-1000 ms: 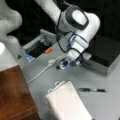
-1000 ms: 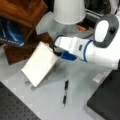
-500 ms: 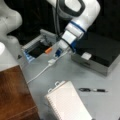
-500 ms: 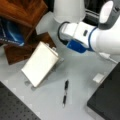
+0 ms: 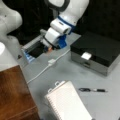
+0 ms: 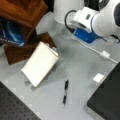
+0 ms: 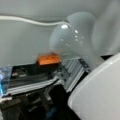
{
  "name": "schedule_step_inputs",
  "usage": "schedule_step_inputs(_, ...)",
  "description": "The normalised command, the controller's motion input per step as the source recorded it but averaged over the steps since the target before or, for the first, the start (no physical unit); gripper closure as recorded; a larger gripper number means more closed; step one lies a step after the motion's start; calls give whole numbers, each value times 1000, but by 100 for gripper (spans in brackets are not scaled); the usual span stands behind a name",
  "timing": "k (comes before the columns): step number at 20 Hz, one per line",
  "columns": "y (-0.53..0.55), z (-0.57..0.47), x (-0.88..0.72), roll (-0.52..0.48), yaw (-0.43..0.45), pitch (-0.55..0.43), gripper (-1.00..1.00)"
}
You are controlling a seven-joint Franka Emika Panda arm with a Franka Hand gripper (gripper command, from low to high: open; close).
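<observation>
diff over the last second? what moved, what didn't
The arm swung the hand toward a front view's left and up, to the open gray box, where a small orange piece shows at its tip. Nothing was visibly picked up or let go. The notebook, pen, white cable and black case stayed put.

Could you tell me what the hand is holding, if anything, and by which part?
Cannot tell: the hand sits over the open tray near something orange.

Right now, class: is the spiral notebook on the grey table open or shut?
Shut. The notebook lies flat, one plain cover up, no spread pages, in both front views, near the pen.
</observation>
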Motion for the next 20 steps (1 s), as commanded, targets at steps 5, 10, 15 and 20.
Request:
schedule_step_inputs(5, 165, -313, -965, 473, -35, -481, -100)
schedule_step_inputs(10, 137, -262, -817, 382, 24, -467, -100)
schedule_step_inputs(15, -31, -149, -490, 291, 73, -404, -100)
schedule_step_inputs(20, -28, -135, -215, 194, 56, -272, -100)
